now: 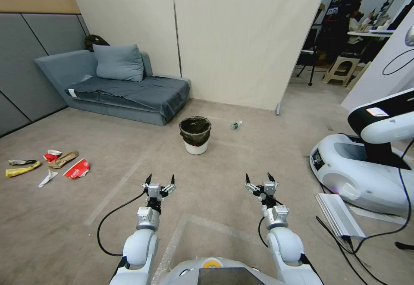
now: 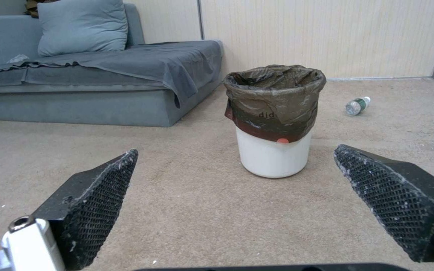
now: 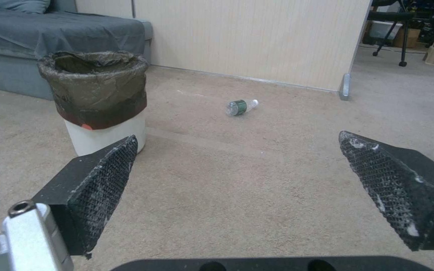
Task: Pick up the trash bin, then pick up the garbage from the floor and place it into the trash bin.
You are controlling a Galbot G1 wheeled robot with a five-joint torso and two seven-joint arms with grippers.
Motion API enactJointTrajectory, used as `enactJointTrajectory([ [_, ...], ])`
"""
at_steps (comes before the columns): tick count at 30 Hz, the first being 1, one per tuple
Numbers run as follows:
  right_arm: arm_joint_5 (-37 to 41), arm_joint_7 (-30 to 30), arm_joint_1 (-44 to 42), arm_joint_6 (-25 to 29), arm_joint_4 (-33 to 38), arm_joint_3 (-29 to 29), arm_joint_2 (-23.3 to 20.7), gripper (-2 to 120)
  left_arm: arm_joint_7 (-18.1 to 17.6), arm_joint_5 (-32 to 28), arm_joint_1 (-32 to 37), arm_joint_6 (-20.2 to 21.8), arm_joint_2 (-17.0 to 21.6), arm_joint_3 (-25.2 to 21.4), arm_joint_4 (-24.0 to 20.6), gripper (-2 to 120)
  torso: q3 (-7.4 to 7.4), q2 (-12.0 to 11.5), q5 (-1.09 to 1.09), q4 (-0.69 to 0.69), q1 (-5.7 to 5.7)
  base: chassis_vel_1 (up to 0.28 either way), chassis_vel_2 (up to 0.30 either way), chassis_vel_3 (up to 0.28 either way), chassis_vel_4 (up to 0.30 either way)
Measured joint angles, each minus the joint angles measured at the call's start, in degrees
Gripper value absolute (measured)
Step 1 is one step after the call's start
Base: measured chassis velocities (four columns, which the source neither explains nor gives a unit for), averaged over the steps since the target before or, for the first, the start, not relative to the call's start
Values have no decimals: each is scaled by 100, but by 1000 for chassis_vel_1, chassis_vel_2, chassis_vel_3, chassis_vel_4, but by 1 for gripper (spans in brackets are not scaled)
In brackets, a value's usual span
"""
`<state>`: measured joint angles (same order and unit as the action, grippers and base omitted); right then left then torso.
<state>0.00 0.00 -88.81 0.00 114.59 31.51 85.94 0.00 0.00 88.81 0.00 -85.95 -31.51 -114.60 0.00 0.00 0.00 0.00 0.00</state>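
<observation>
The trash bin (image 1: 195, 135), a white bucket lined with a black bag, stands upright on the carpet straight ahead, near the sofa's corner. It also shows in the left wrist view (image 2: 274, 118) and the right wrist view (image 3: 99, 99). The garbage (image 1: 47, 164) lies scattered on the floor at the far left: red-and-white packs, a yellow wrapper, a brown bag, a white scrap. My left gripper (image 1: 160, 179) and right gripper (image 1: 260, 178) hover side by side short of the bin, both open and empty.
A grey sofa (image 1: 125, 89) stands along the back wall, at the left. A small plastic bottle (image 1: 235, 125) lies on the floor right of the bin. Another robot's white base (image 1: 362, 168), a silver box (image 1: 340, 215) and cables crowd the right side. Open carpet lies between me and the bin.
</observation>
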Motion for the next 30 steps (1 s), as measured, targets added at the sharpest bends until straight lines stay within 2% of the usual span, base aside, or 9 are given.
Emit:
enactJointTrajectory([
  [13, -10, 0, -23, 0, 37, 1, 8, 100, -44, 1, 22, 113, 9, 5, -119, 100, 0, 0, -2, 0, 0, 0, 0, 0, 0],
  [19, -419, 64, -478, -36, 961, 30, 239, 100, -460, 34, 211, 1130, 109, 70, -1188, 100, 0, 0, 0, 0, 0, 0, 0, 0, 0],
  [20, -419, 64, -478, -36, 961, 30, 239, 100, -460, 34, 211, 1130, 109, 70, -1188, 100, 0, 0, 0, 0, 0, 0, 0, 0, 0],
  [22, -636, 103, -713, -64, 1436, 48, 359, 100, -642, 51, 293, 1581, 150, 99, -1653, 100, 0, 0, 0, 0, 0, 0, 0, 0, 0],
  [23, -636, 103, -713, -64, 1436, 48, 359, 100, -642, 51, 293, 1581, 150, 99, -1653, 100, 0, 0, 0, 0, 0, 0, 0, 0, 0],
  [25, -849, 139, -946, -93, 1912, 65, 479, 100, -816, 68, 374, 2007, 191, 127, -2096, 100, 0, 0, -1, 0, 0, 0, 0, 0, 0],
  [26, -849, 139, -946, -93, 1912, 65, 479, 100, -816, 68, 374, 2007, 191, 127, -2096, 100, 0, 0, -1, 0, 0, 0, 0, 0, 0],
  [28, -1060, 173, -1173, -118, 2381, 81, 596, 100, -1009, 87, 461, 2479, 237, 159, -2591, 100, -1, 1, -1, -1, -1, 0, 0, 0, 0],
  [30, -1102, 181, -1217, -125, 2466, 85, 616, 100, -1097, 90, 481, 2638, 238, 200, -2716, 100, -1, 0, 0, 0, -1, 0, 0, 0, 0],
])
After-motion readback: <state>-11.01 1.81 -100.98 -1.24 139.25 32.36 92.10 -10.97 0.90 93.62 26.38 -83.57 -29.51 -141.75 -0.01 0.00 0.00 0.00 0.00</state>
